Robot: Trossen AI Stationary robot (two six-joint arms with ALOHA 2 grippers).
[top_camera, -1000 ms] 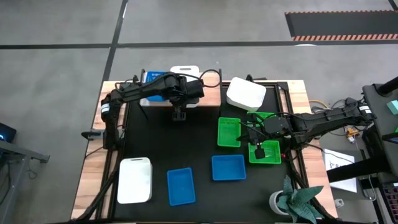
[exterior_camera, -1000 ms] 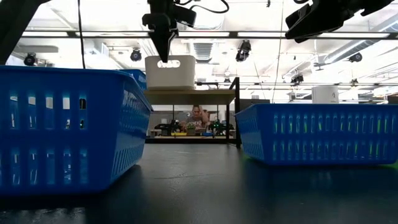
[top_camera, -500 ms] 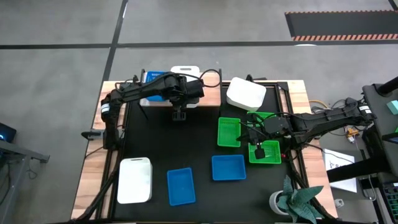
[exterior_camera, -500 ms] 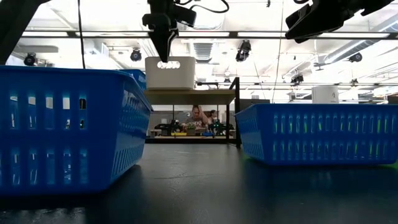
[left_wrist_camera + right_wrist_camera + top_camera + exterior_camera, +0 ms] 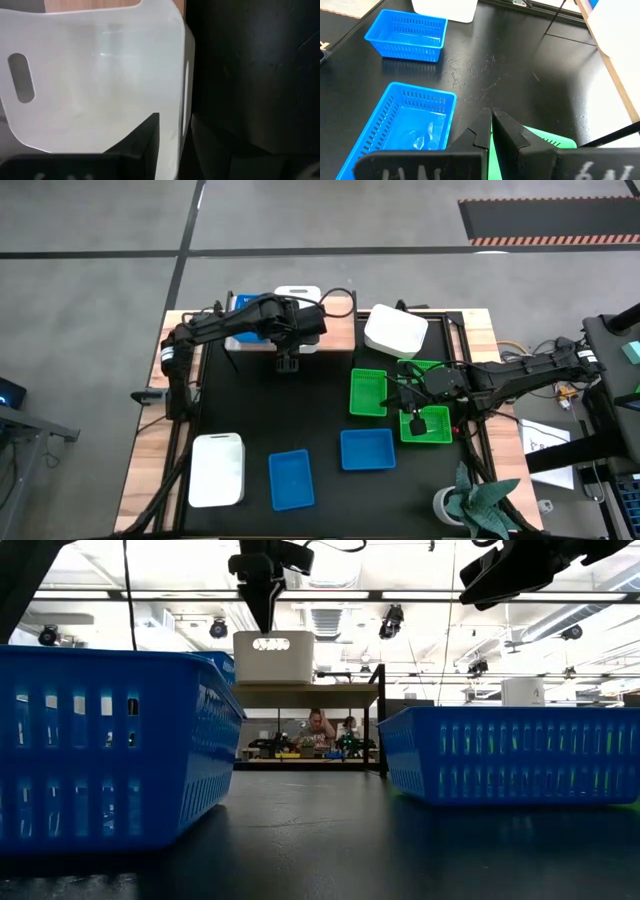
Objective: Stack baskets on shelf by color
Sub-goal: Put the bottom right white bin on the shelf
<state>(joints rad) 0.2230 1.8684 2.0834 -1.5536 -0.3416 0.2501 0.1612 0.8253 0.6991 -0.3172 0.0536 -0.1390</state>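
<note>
A white basket (image 5: 272,655) stands on the shelf (image 5: 320,694) at the table's far edge, beside a blue basket (image 5: 243,306). My left gripper (image 5: 175,125) is open and points down just above the white basket's near wall (image 5: 182,95), with one finger on the inner side and one on the outer; I see no touch. My right gripper (image 5: 412,420) is shut on nothing and hovers over a green basket (image 5: 430,425). Another green basket (image 5: 368,392) lies next to that one.
On the black mat lie two blue baskets (image 5: 291,479) (image 5: 367,448) and a white basket (image 5: 217,470) near the front edge. Another white basket (image 5: 396,330) sits at the far right. A potted plant (image 5: 480,505) stands at the near right corner.
My left gripper has gone up a little from the white basket, which stays on the shelf.
</note>
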